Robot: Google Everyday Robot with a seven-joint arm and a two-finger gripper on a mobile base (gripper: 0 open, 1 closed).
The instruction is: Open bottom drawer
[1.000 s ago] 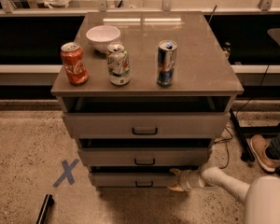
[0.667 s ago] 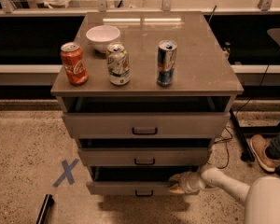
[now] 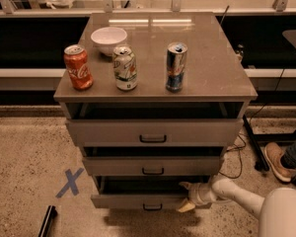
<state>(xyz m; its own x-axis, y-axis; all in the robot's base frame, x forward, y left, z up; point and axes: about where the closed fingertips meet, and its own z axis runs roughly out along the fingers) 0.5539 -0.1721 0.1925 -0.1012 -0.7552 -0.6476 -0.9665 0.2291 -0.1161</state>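
Gripper (image 3: 186, 196) sits at the right end of the bottom drawer (image 3: 133, 200), its 2 fingers spread apart, 1 over the front's top edge, 1 at its lower edge. The drawer, lowest of 3, stands partly pulled out.

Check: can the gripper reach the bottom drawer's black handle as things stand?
Probably yes. The gripper sits against the right part of the bottom drawer front, just beside the handle, and nothing visible lies between them.
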